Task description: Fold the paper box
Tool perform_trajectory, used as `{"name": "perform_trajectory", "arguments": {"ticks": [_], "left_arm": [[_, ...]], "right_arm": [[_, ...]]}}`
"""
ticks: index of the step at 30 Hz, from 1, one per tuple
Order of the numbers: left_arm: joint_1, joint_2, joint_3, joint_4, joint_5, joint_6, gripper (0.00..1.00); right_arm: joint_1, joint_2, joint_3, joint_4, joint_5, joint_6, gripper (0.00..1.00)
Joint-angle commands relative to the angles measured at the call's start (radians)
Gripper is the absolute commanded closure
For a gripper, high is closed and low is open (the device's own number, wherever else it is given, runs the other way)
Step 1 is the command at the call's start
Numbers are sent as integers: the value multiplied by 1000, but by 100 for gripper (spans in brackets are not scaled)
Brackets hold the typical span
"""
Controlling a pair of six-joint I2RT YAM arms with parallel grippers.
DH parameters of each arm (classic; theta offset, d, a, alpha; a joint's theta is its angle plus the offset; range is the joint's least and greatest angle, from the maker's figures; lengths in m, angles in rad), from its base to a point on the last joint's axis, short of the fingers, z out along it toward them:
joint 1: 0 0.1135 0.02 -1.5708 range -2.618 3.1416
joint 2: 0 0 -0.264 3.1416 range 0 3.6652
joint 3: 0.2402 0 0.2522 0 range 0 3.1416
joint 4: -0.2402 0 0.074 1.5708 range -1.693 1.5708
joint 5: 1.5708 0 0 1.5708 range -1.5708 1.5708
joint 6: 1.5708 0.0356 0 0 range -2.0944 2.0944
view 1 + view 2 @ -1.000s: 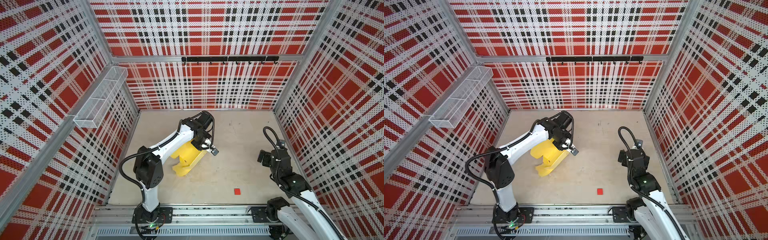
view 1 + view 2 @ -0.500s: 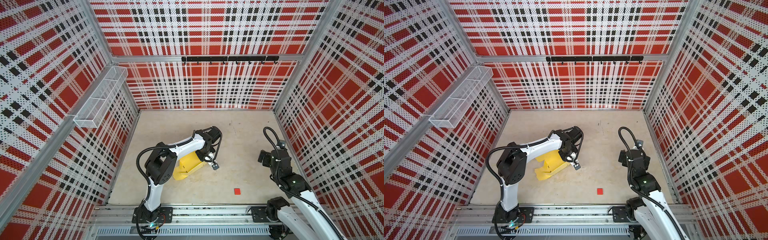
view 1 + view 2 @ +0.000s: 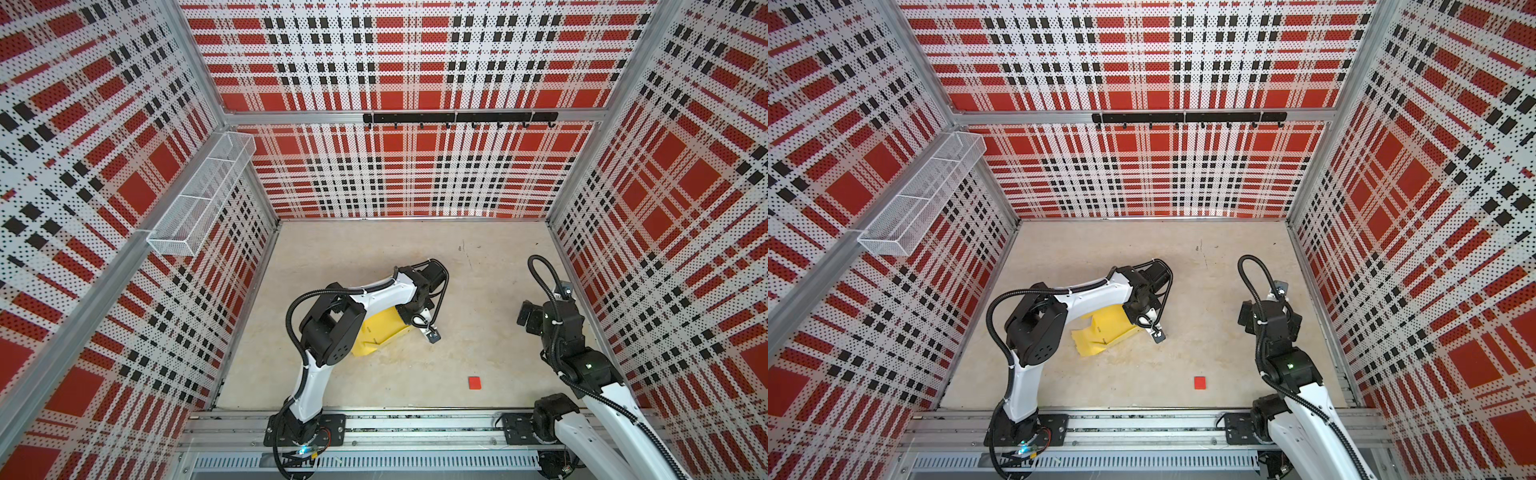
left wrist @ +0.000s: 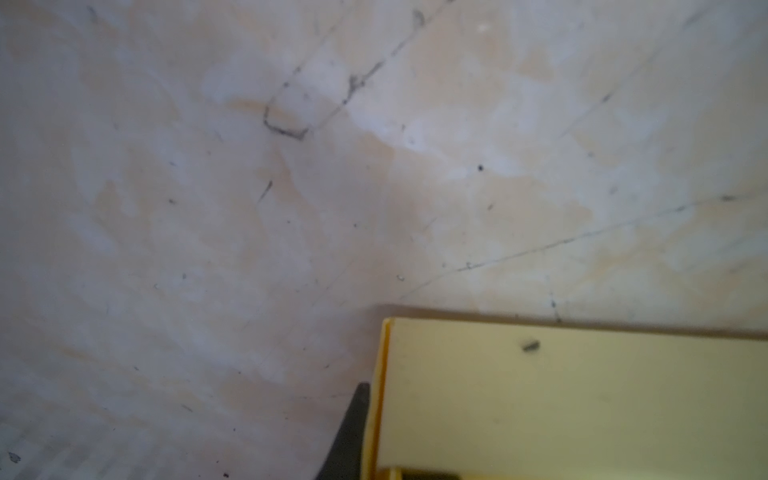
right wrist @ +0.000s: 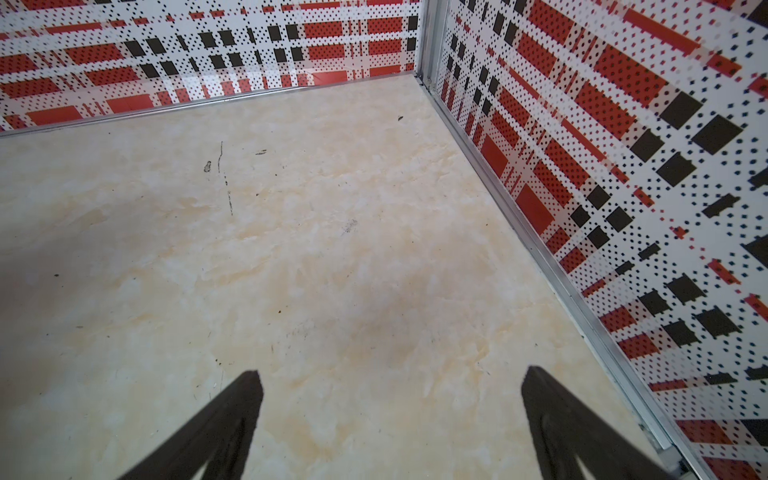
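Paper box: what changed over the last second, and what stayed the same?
The left arm folded in, its elbow swinging over the paper box, and the left gripper came forward at the box's right end. The box's raised flaps now lie flatter. Whether the gripper grips it is unclear. The open right gripper and the red square stayed put.

ROBOT TEST CELL, most likely in a laboratory: perforated panels (image 3: pixel 415 62) printed in red, black and white plaid, set in aluminium framing (image 3: pixel 291 118), wall in the space on three sides. Under the right gripper (image 5: pixel 390 376) lies a scuffed, marble-look floor (image 5: pixel 332 249), with a corner (image 5: pixel 428 79) of the enclosure ahead of it. High on the walls above it hang a wire basket (image 3: pixel 199 195) and a black hook rail (image 3: pixel 457 117). Behind it, the left arm (image 3: pixel 382 295) and right arm (image 3: pixel 598 374) are bolted to a slotted base rail (image 3: pixel 415 432).
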Motion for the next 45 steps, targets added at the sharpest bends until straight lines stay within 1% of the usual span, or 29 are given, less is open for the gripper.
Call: {"name": "perform_trajectory", "arguments": {"ticks": [1, 5, 8, 11, 14, 15, 16, 19, 20, 21, 22, 23, 26, 27, 28, 29, 33, 36, 37, 40, 42, 45], "left_arm": [[-16, -20, -44, 48, -50, 339, 76], [-23, -57, -63, 50, -42, 328, 71], [-27, -86, -83, 52, -40, 338, 67], [-42, -120, -90, 51, -31, 316, 64], [-53, -157, -106, 58, -21, 308, 58], [-57, -169, -117, 67, -25, 311, 54], [-62, -183, -127, 79, -29, 307, 52], [-79, -223, -113, 84, -1, 254, 51], [-83, -236, -107, 86, 9, 240, 44], [-86, -249, -106, 86, 13, 230, 42], [-89, -261, -105, 86, 13, 229, 35], [-93, -272, -105, 86, 12, 218, 32], [-108, -303, -90, 83, 8, 157, 31], [-112, -317, -83, 79, 15, 133, 7], [-113, -329, -76, 73, 19, 114, 0], [-116, -338, -69, 66, 22, 91, 0], [-132, -366, 0, 51, 21, -69, 0], [-130, -380, 67, 13, 49, -204, 0], [-124, -380, 101, 2, 80, -296, 0], [-92, -370, 252, -82, 236, -552, 0], [-76, -374, 317, -87, 291, -696, 0], [-38, -378, 384, -81, 354, -871, 0]], "right_arm": [[-6, -16, -14, 31, -1, 10, 0], [-5, -6, 5, 4, 9, 16, 0], [-5, -8, -12, 32, -13, 12, 0], [-5, -1, -2, 21, -21, 13, 0], [-5, 1, -5, 27, -29, 13, 0], [-5, 1, -11, 38, -38, 9, 0], [-5, 3, -12, 43, -45, 6, 0], [-5, 13, 0, 27, -41, 7, 0], [-5, 15, -1, 28, -42, 7, 0], [-5, 17, -8, 40, -50, 6, 0], [-5, 19, -16, 58, -63, 0, 0], [-4, 22, -21, 70, -79, -4, 0], [-5, 52, 1, 59, -93, -5, 0], [-4, 63, 13, 47, -79, -4, 0], [-4, 73, 20, 42, -65, 2, 0], [-4, 81, 21, 44, -61, 5, 0], [-5, 112, 35, 43, -77, 9, 0], [-4, 121, 50, 28, -101, -2, 0], [-4, 117, 43, 39, -111, -9, 0], [-4, 111, 33, 57, -139, -8, 0], [-4, 119, 46, 50, -166, -17, 0], [-4, 153, 56, 51, -186, -39, 0]]}}
